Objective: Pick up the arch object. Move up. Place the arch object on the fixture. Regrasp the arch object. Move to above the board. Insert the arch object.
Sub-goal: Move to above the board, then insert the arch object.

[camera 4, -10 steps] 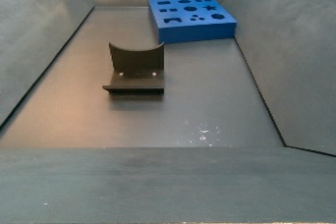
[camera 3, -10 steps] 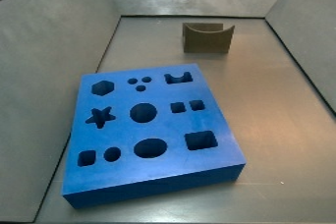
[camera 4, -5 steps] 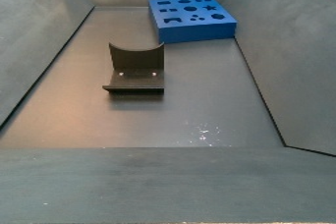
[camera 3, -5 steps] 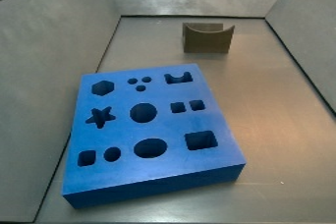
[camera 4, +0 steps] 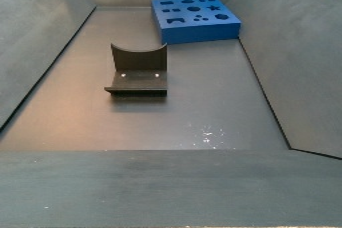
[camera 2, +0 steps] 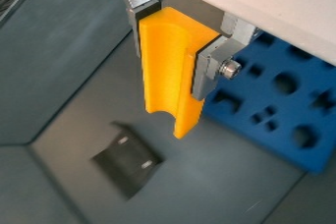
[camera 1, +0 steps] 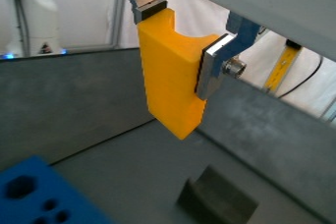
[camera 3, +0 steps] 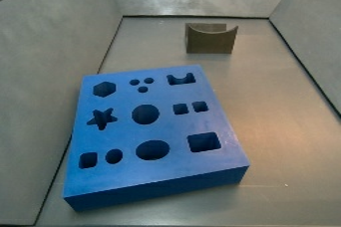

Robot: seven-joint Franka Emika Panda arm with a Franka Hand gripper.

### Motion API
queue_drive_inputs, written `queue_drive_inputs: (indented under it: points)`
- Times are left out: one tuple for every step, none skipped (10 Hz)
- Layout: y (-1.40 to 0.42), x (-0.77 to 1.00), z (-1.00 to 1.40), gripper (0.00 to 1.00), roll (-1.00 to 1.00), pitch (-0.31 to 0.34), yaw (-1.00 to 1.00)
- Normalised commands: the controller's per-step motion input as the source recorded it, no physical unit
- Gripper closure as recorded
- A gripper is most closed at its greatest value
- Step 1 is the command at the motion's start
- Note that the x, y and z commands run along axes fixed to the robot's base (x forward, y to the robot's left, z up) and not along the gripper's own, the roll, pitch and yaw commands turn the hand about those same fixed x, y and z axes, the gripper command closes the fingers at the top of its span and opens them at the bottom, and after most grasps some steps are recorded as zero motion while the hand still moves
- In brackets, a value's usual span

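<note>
The gripper (camera 1: pixel 184 53), high up and out of both side views, has its jaws clamped on the yellow arch object (camera 2: pixel 171 66), which hangs far below them with the fixture (camera 2: pixel 129 159) and board (camera 2: pixel 282 100) underneath, so it could twist or land skewed on the fixture.

No readable text, label or number shows on anything.

Dull grey bin floor (camera 3: pixel 280 141), sloped grey walls (camera 4: pixel 34 62), a yellow strip (camera 1: pixel 282 66) beyond the rim
</note>
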Motion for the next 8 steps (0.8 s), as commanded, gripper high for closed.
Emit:
queue_drive_inputs:
  points:
    - [-1.0, -0.58, 0.03, 1.0, -1.0, -0.093, -0.03]
    - [-0.76, -0.46, 0.02, 1.0, -1.0, -0.099, -0.03]
    - [-0.37, -0.27, 0.01, 1.0, -1.0, -0.11, -0.03]
    - [-0.24, -0.19, 0.0, 1.0, -0.98, -0.108, -0.04]
    - [-0.07, -0.11, 0.0, 1.0, -0.59, -0.074, -0.01]
    - [-0.04, -0.08, 0.0, 1.0, -0.43, -0.066, -0.02]
    - [-0.02, -0.04, 0.0, 1.0, -0.24, -0.036, -0.01]
    - [0.0, 0.0, -0.05, 1.0, 0.0, 0.0, 0.02]
